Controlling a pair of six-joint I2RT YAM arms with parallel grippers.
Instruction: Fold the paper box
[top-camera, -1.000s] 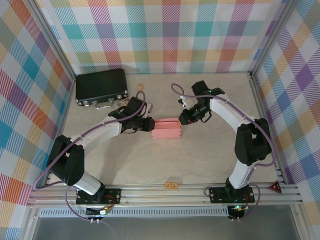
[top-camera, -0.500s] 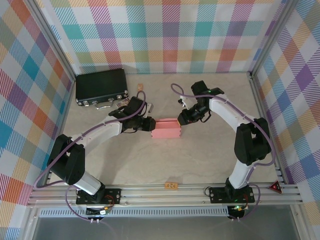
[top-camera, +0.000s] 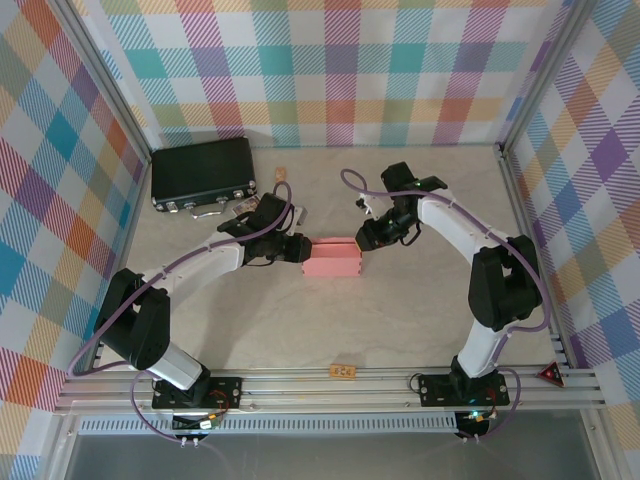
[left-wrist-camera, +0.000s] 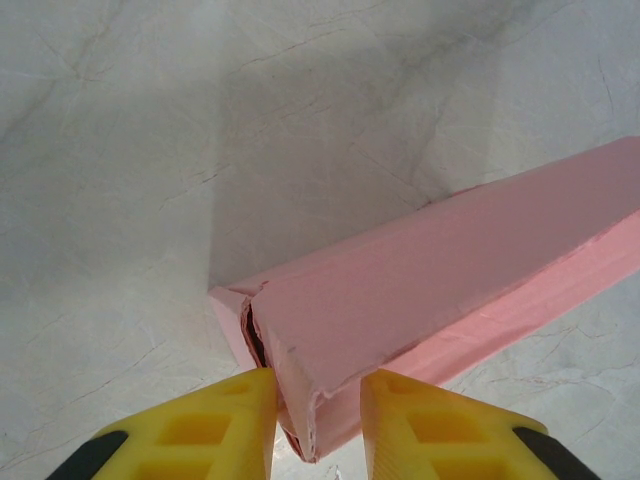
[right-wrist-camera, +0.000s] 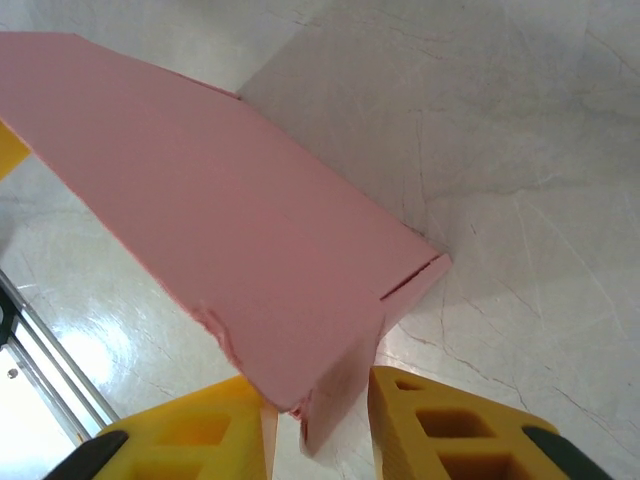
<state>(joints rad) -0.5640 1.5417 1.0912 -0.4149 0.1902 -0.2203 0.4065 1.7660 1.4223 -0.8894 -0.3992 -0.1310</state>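
- paper box (top-camera: 332, 258) sits folded up on the table (top-camera: 400, 320)
- left gripper (left-wrist-camera: 318, 385) straddles its left end, right gripper (right-wrist-camera: 320, 385) the right end
- can't tell if either's actually squeezing

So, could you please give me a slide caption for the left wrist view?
Yellow fingers of the left hand flank one end of the salmon-pink paper box lying on the marbled table.
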